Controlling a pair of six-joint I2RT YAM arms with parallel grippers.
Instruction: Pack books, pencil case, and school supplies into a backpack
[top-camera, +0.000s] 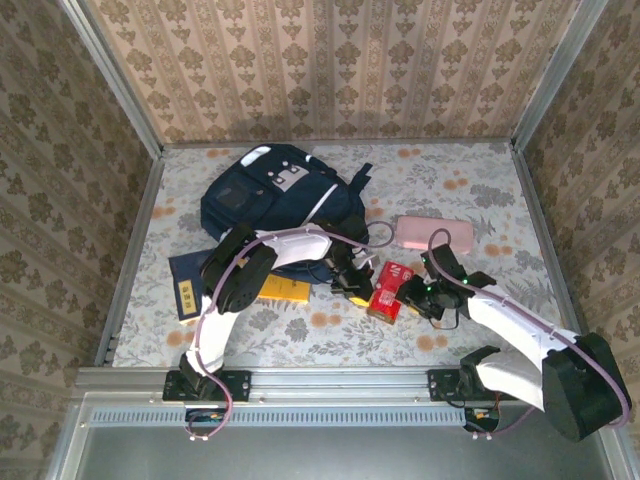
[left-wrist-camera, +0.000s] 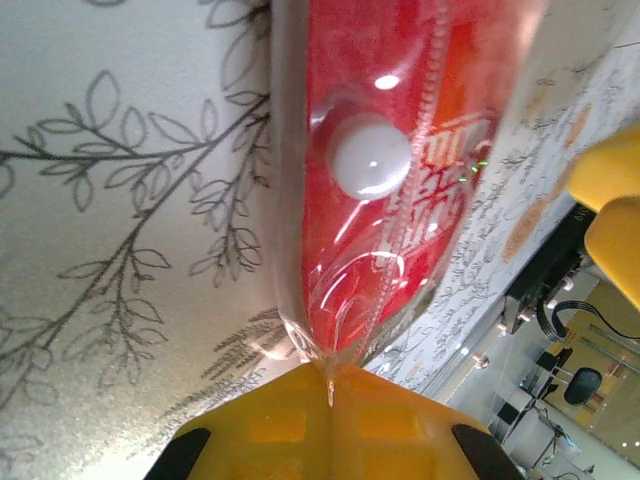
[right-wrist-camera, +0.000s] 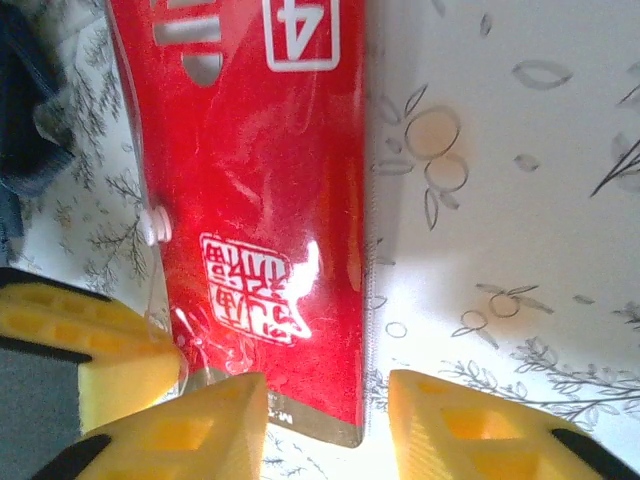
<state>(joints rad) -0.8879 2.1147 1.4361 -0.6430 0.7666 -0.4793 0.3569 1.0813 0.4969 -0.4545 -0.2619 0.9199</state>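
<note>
Light, glossy and probably slippery, the small red pack (top-camera: 392, 290) mid-frame (left gripper (top-camera: 357, 287) pinching its clear rim, right gripper (right-wrist-camera: 328, 395) spread astride a corner) wants a grip across its stiffer body.

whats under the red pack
The flowered table cover shows right beside the red pack; the patch straight under it is hidden, so anything there can't be seen.

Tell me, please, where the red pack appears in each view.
Top external: red pack, just right of centre.
Left wrist: red pack, upper middle, running down the frame.
Right wrist: red pack, left of centre, top to bottom.
Shared landmark: the floral table under it.
</note>
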